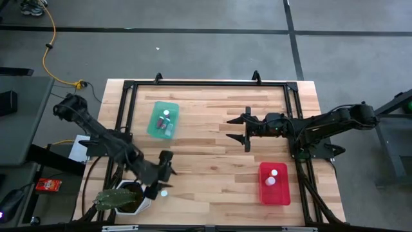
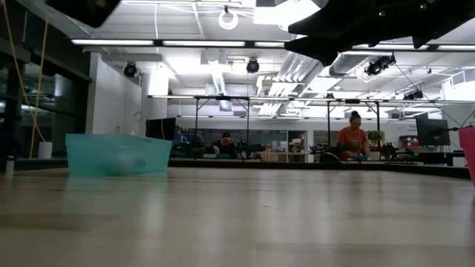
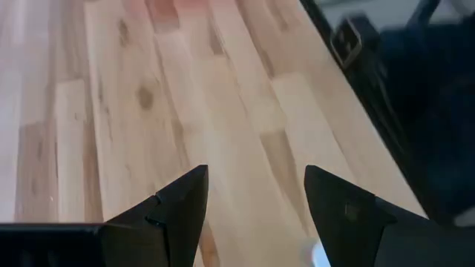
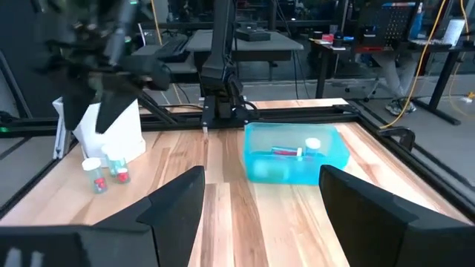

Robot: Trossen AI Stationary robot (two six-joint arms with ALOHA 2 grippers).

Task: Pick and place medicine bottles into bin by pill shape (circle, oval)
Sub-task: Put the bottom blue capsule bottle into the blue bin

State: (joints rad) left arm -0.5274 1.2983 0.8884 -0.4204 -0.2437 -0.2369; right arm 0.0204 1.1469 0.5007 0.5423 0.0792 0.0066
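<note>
Two small white-capped medicine bottles (image 4: pixel 93 175) (image 4: pixel 119 172) stand upright on the table next to the white hexagonal cactus pot (image 1: pixel 126 198); in the high view one bottle (image 1: pixel 164 192) shows at the near left. My left gripper (image 1: pixel 167 165) is open and empty, a little above and beyond these bottles; a white cap (image 3: pixel 319 256) shows at the edge of its wrist view. My right gripper (image 1: pixel 235 129) is open and empty over the table's middle. Bottles lie in the green bin (image 1: pixel 163 120), and two stand in the red bin (image 1: pixel 273 183).
A black frame (image 1: pixel 206 84) runs along the table's far and side edges. The green bin also shows in the low view (image 2: pixel 119 154) and the right wrist view (image 4: pixel 295 154). Bare wood lies between the two bins. People sit in the room behind.
</note>
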